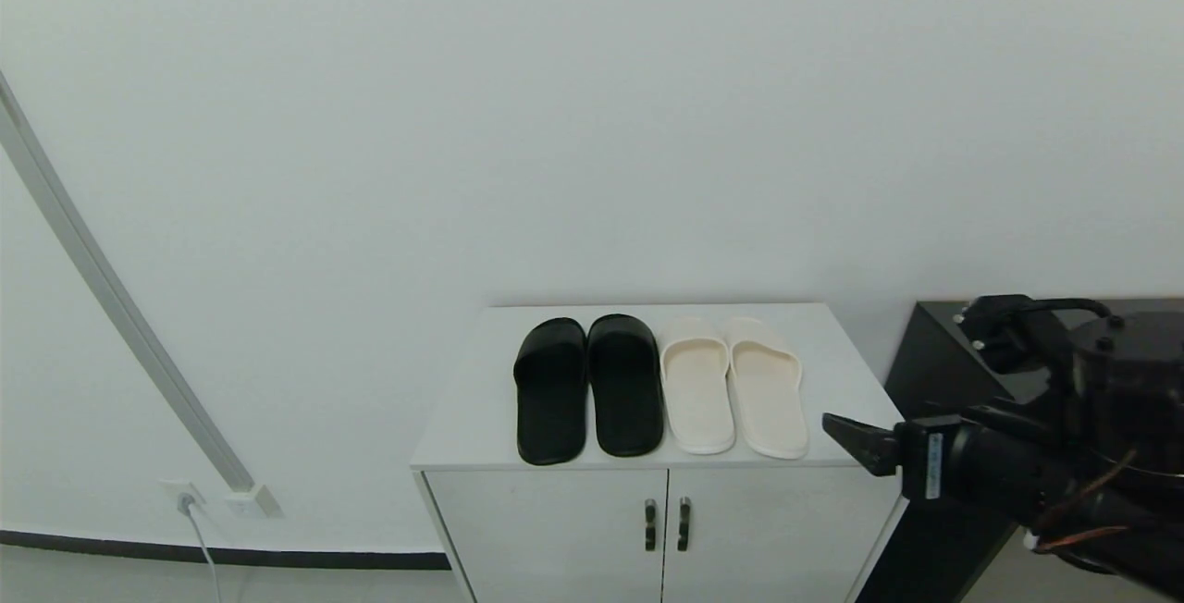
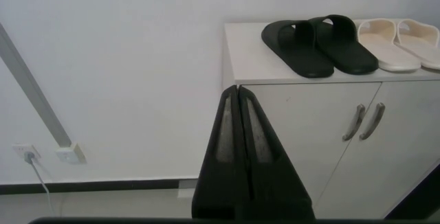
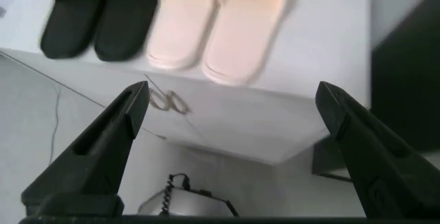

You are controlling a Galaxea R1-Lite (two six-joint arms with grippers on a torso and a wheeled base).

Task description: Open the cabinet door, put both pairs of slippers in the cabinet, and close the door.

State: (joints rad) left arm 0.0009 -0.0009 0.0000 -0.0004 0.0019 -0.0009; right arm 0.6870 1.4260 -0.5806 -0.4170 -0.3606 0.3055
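- The cabinet (image 1: 555, 529) is white and stands against a pale wall. Both of its doors are shut.
- Two dark upright handles, the left handle (image 1: 650, 524) and the right handle (image 1: 684, 523), sit side by side at the seam where the doors meet.
- Both pairs of slippers lie on the cabinet's flat top, none inside it.
- The black slippers (image 1: 573, 399) lie near the middle of the top, the two pressed side by side, toes toward the wall and heels at the front edge.
- The cream slippers (image 1: 760, 395) lie just beside the black ones, on the robot's right, in the same direction. Their heels are also near the front edge.
- The right claw (image 1: 856, 441) hangs just off the cabinet's right front corner, level with the top and pointing toward it. Its two fingers stand wide apart and hold nothing.
- A small white label (image 1: 932, 466) sits on the right arm behind that claw. Its print is too small to read.
- The left claw (image 2: 238, 93) has its two fingers pressed flat together with nothing between them. From its wrist camera the tip lines up with the cabinet's left front corner.
- A piece of black furniture (image 1: 925, 353) stands just to the right of the cabinet.
- Low on the wall to the left, a wall socket (image 1: 182, 495) has a plug in it, and a white cable (image 1: 205, 557) hangs from it.
- A grey strip (image 1: 102, 279) runs slantwise down the wall to a small white box (image 1: 252, 501) beside the socket.
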